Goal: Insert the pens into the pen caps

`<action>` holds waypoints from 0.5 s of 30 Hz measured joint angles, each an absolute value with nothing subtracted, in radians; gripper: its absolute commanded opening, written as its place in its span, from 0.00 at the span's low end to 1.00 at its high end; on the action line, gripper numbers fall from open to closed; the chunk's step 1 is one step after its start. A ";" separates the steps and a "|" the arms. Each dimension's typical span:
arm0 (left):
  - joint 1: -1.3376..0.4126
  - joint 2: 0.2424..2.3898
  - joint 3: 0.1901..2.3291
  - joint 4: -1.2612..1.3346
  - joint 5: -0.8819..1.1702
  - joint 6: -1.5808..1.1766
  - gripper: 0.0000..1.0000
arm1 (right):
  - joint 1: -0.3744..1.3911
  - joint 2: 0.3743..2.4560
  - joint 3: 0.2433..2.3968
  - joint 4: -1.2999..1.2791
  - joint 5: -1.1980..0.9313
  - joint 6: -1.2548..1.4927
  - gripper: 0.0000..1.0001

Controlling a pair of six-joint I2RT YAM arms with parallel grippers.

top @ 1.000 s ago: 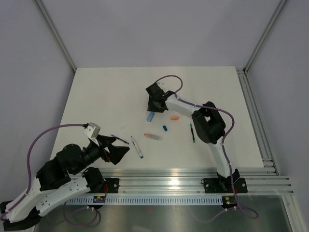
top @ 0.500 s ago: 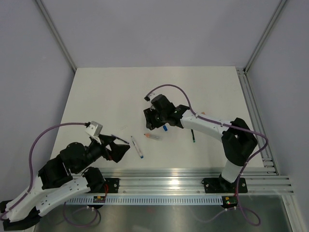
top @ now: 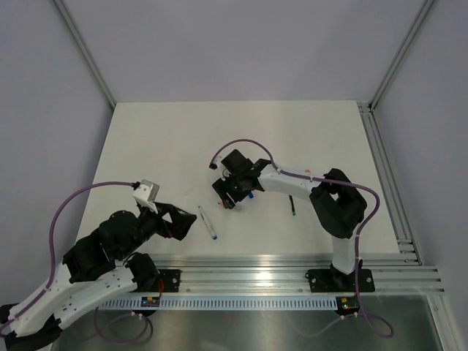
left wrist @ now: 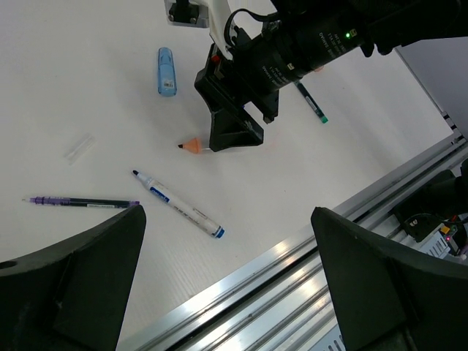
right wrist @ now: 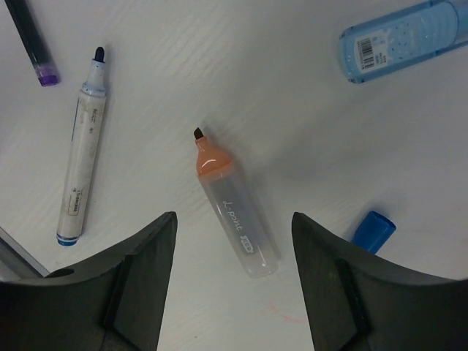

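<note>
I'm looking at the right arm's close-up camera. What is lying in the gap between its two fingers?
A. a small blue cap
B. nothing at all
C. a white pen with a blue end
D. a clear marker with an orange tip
D: the clear marker lies in the gap between the open right fingers, while the white pen and blue cap lie off to the sides.

"L-point" on the clear orange-tipped pen point(right wrist: 235, 212)
</note>
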State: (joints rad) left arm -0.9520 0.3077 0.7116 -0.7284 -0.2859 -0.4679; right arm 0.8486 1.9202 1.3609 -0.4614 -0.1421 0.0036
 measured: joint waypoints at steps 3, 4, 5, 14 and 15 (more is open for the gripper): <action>-0.942 0.308 0.712 -0.732 -0.290 -0.468 0.99 | 0.849 1.946 1.367 -0.463 -0.142 0.001 0.66; -0.938 0.308 0.712 -0.732 -0.289 -0.467 0.99 | 0.849 1.955 1.369 -0.463 -0.142 0.001 0.66; -0.934 0.308 0.712 -0.732 -0.289 -0.467 0.99 | 0.850 1.963 1.372 -0.463 -0.141 0.002 0.63; -0.920 0.309 0.712 -0.732 -0.288 -0.467 0.99 | 0.867 2.014 1.385 -0.461 -0.106 0.020 0.54; -0.918 0.309 0.712 -0.732 -0.287 -0.467 0.99 | 0.870 2.016 1.390 -0.459 -0.097 0.022 0.52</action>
State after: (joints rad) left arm -0.9180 0.3092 0.7116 -0.7319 -0.2874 -0.4675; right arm 0.8696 2.0159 1.3899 -0.4595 -0.0967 0.0219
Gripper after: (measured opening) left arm 0.985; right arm 0.558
